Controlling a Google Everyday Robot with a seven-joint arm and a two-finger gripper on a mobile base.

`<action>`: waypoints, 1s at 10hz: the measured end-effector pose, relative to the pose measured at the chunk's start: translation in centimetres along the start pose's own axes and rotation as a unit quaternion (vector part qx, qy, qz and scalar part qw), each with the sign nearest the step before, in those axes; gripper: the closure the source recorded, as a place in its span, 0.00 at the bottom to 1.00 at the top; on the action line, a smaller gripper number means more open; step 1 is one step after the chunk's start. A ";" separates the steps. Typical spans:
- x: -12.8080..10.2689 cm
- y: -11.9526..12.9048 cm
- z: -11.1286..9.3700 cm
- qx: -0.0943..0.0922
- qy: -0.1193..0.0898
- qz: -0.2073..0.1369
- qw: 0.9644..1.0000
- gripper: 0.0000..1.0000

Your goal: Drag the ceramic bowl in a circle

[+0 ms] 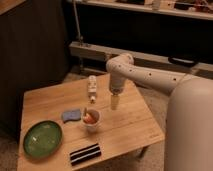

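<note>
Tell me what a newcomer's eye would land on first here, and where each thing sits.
The big white robot arm reaches in from the right, its end effector hanging open over the far side of the light wooden table, well away from the wide, glossy green ceramic bowl at the near left corner. Mid-table, a small white cup with orange contents stands beside a blue sponge-like pad.

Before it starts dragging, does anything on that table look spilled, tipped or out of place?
Only the bottle, which lies flat. The ceramic bowl sits flat at the table's near left corner, the cup stands upright, and the gripper hangs above the table's right half, holding nothing.
</note>
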 end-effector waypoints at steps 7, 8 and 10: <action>-5.2 0.7 -11.1 0.157 -0.065 -0.327 0.930 0.20; -6.0 0.7 -12.3 0.163 -0.075 -0.373 0.910 0.20; -6.6 0.5 -14.2 0.175 -0.085 -0.439 0.877 0.20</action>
